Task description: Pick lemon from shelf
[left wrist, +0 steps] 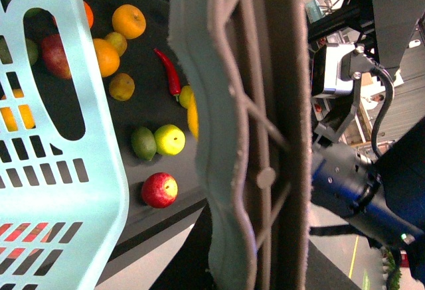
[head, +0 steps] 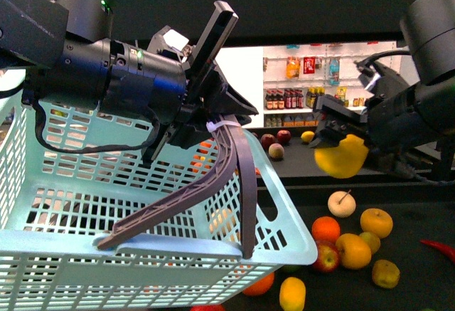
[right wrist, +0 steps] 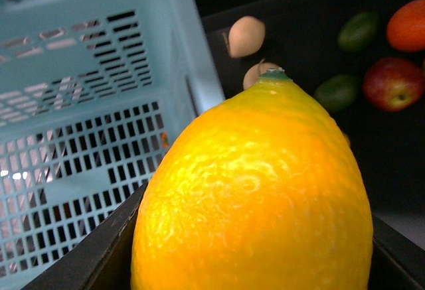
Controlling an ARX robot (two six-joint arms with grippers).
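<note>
Gripping the lemon (head: 343,156), the right pincer (head: 341,136) hides its upper half.

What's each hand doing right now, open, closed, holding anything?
Left hand: closed on the grey handle of the light blue basket.
Right hand: closed on the lemon, lifted clear of the shelf.

A pale blue perforated plastic basket (head: 213,250) with a grey ribbed handle (head: 192,193) fills the foreground. Beside it lie loose oranges (head: 326,229), a red apple (left wrist: 159,190), a green lime (left wrist: 143,143) and 1 red chilli pepper (left wrist: 169,72). White store shelves of bottles (head: 288,97) stand behind.
</note>
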